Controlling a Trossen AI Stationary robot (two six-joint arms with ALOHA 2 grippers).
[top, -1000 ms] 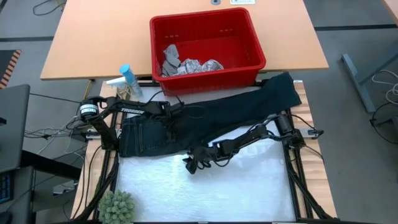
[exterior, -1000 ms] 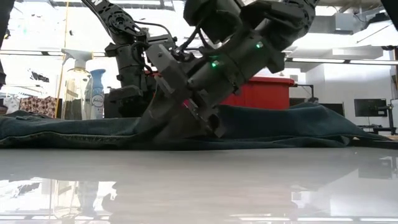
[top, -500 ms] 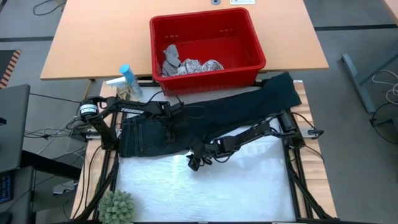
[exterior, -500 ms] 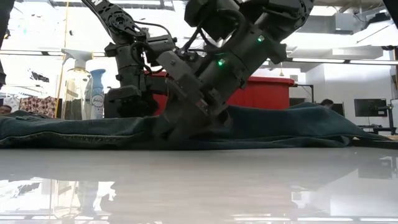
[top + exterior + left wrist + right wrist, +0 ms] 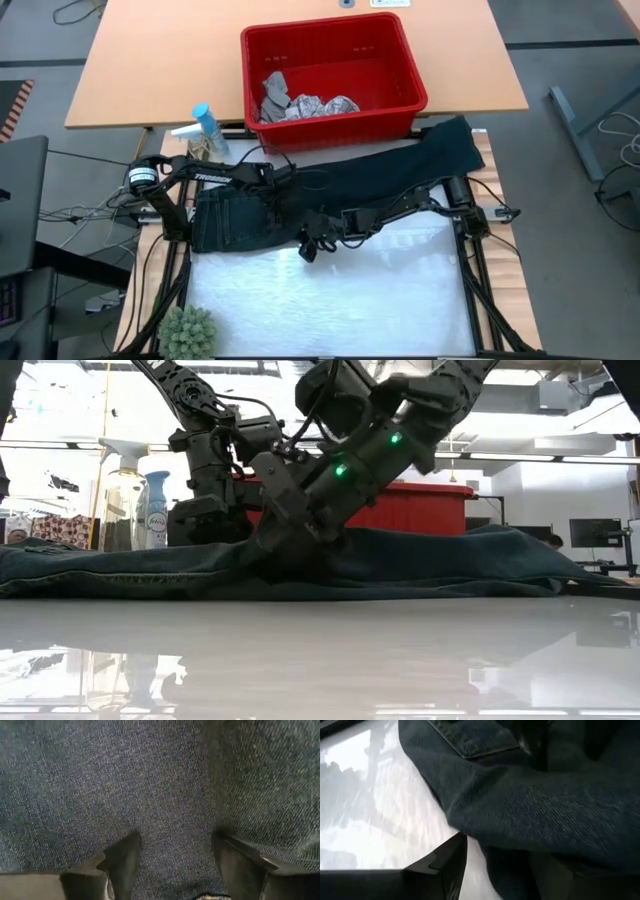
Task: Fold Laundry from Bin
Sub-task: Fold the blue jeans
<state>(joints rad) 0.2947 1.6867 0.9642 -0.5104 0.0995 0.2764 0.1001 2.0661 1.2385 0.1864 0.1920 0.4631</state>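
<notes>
The dark trousers [image 5: 400, 170] lie spread across the table, waist end at the left and legs running to the far right. My left gripper [image 5: 268, 195] stands open on the waist part, pointing steeply down. My right gripper [image 5: 310, 248] is open at the trousers' near edge, slanting down from the right. That edge [image 5: 470, 832] lies between its fingers. The red bin [image 5: 410, 90] stands behind the table with grey and printed laundry [image 5: 300, 105] in it. My left gripper presses both open fingertips [image 5: 122, 862] down onto the flat denim near the waist [image 5: 175, 820] from above, and the cloth lies flat on the table. My right gripper has one finger [image 5: 560, 875] beneath the overhanging near edge of the trousers [image 5: 520, 845]. The other finger [image 5: 445, 865] stands on the table side, with a strip of white table between it and the cloth.
Spray bottles [image 5: 205, 125] stand at the far left by the left arm's base. A small green plant [image 5: 188, 332] sits at the near left corner. White table surface [image 5: 330, 300] stretches in front of the trousers.
My right gripper has gone toward the table's far edge and a little left, up against the near edge of the trousers, and has rolled somewhat about its own axis.
</notes>
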